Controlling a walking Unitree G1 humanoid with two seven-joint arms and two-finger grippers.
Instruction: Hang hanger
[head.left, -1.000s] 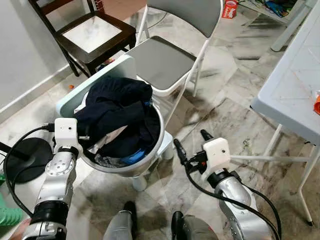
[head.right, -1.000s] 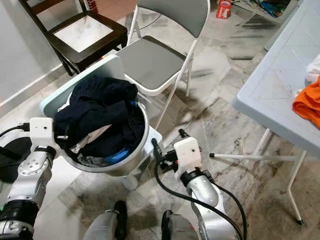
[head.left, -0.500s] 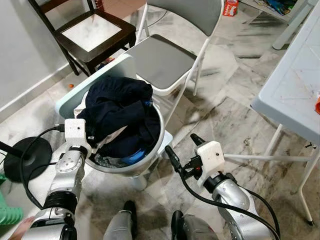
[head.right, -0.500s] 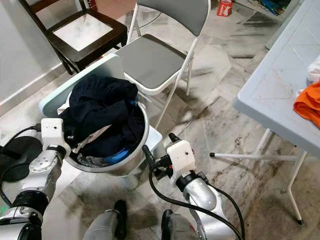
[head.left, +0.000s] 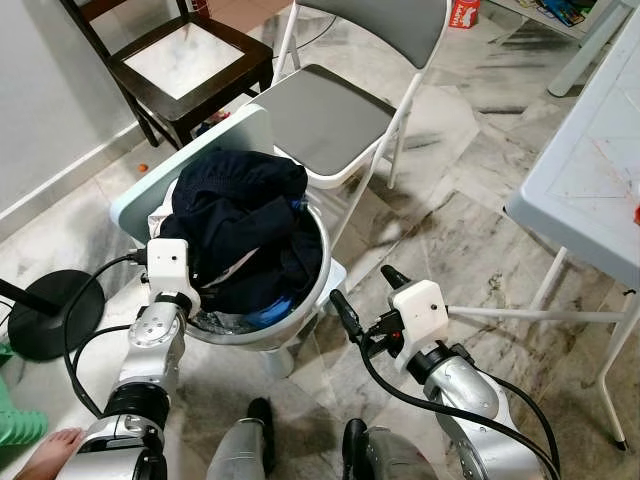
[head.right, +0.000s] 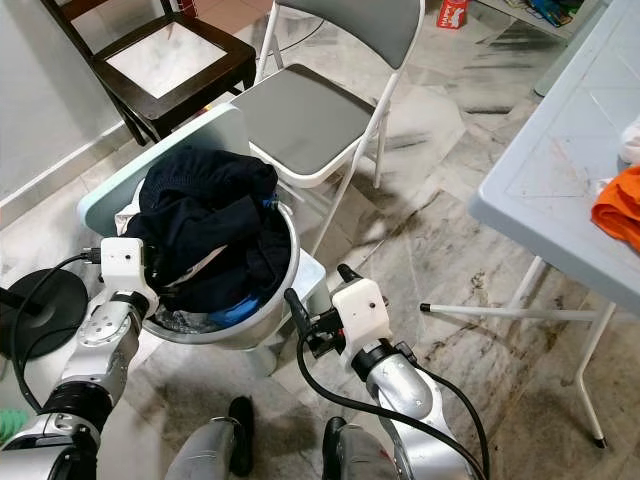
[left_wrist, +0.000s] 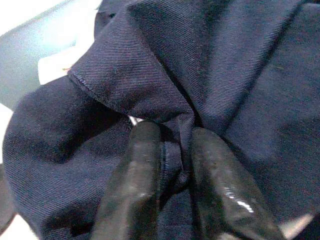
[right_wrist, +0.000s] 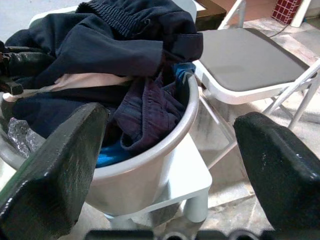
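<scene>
A pile of dark navy clothes (head.left: 240, 205) fills a pale round basin (head.left: 321, 258) that stands on a small white stool (head.left: 338, 281). My left gripper (left_wrist: 173, 132) reaches into the near left side of the pile, shut on a fold of the navy fabric. Its white wrist box (head.left: 168, 265) sits at the basin's rim. My right gripper (head.left: 360, 284) hangs low just right of the stool, open, with nothing between its fingers; in its wrist view the basin and clothes lie ahead. I see no hanger.
A grey folding chair (head.left: 330, 115) stands right behind the basin, with a dark wooden chair (head.left: 190, 60) beyond it on the left. A pale table (head.left: 590, 170) with thin legs, carrying an orange cloth (head.right: 620, 205), borders the right. A black round stand base (head.left: 50, 315) and a person's foot (head.left: 50, 460) lie at the left.
My left gripper has moved right, from outside the basin's rim into the clothes, and holds a fold. The right gripper shifted a little left toward the stool, then stayed.
</scene>
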